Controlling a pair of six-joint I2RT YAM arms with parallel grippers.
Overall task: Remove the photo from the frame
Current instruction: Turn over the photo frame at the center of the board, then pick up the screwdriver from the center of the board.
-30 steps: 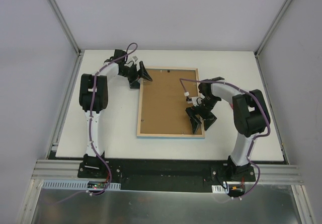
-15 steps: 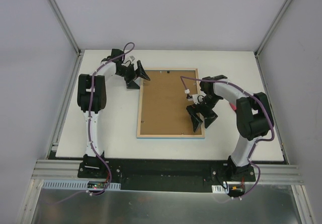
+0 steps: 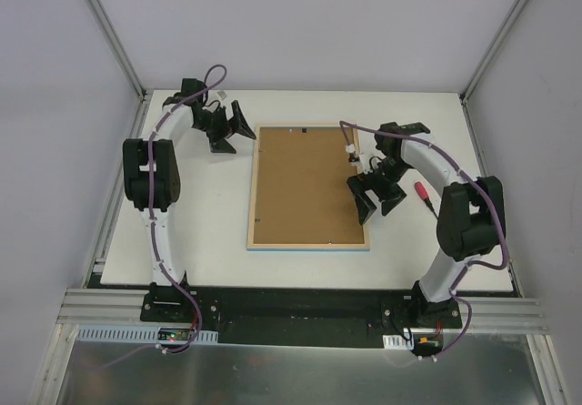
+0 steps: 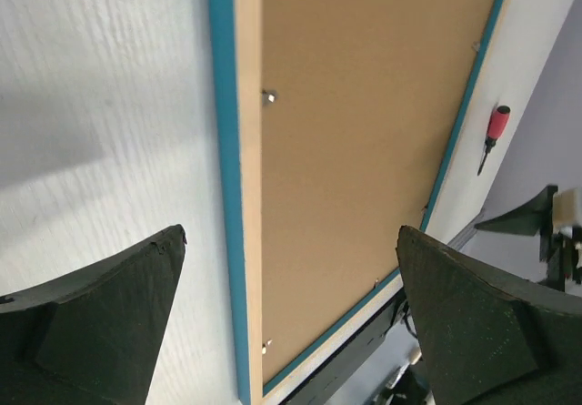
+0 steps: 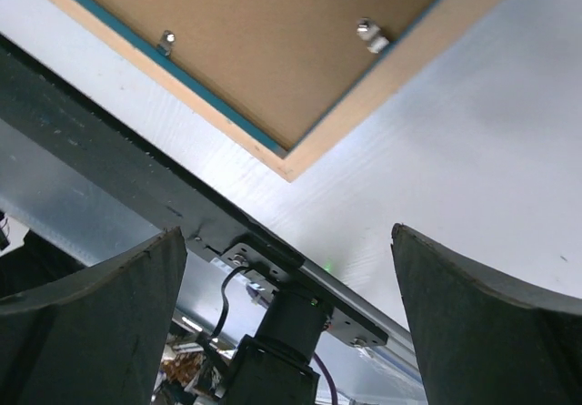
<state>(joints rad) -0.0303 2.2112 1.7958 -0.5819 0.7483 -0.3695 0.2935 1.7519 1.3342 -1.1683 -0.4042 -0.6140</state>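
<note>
The frame [image 3: 252, 187] lies face down in the middle of the white table, its pale wood rim and thin light-blue edge showing. A brown backing board [image 3: 305, 187] fills it, so the photo is hidden. My left gripper [image 3: 232, 132] hovers open just off the frame's far left corner, holding nothing. In the left wrist view the rim [image 4: 245, 150] and board [image 4: 364, 132] run between the open left gripper [image 4: 291, 241]. My right gripper [image 3: 377, 205] stands open at the frame's right edge, empty. The right wrist view shows the frame's near corner [image 5: 391, 77] above the open right gripper [image 5: 288, 237].
A red-handled screwdriver [image 3: 423, 191] lies on the table right of the frame, also visible as the screwdriver [image 4: 494, 132] from the left wrist. Small metal tabs [image 5: 371, 34] sit along the board's edge. Black rail [image 3: 300, 305] runs along the near table edge.
My left gripper has drawn back left, off the frame's far corner. My right gripper has shifted right off the backing board to the frame's edge, uncovering more of the screwdriver. Both jaws opened slightly wider.
</note>
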